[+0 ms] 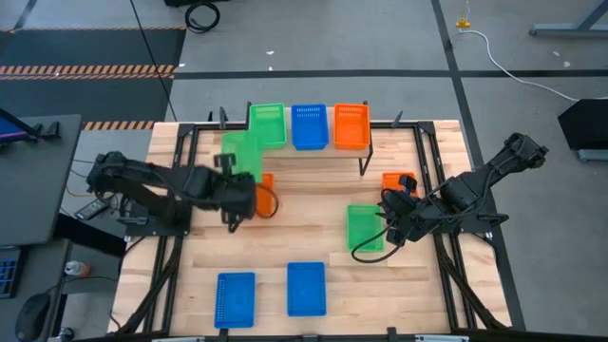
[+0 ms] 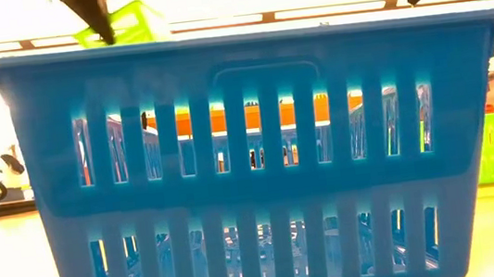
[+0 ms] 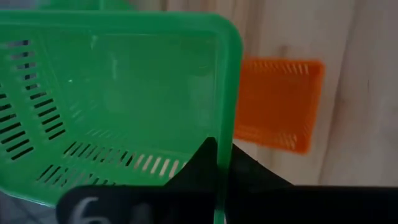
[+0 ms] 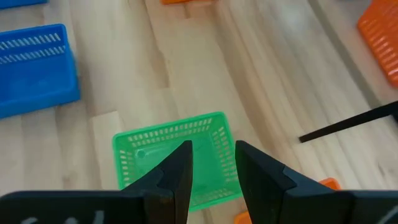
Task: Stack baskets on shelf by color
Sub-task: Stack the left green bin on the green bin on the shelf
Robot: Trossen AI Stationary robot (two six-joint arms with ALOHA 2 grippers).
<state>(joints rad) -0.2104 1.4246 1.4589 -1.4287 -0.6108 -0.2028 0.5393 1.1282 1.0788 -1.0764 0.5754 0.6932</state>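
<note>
The left end effector [image 1: 237,195] is pinching the rim of a green basket [image 1: 241,155], holding it lifted just ahead of itself, short of the shelf [image 1: 399,138]. The right end effector [image 4: 211,163] is hovering, fingers parted, directly above another green basket [image 4: 177,155] lying on the bench [image 1: 313,237].

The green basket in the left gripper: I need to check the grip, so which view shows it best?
The left wrist view: the left gripper is shut on the green basket rim. The high view shows it by the shelf; the low view only a corner.
</note>
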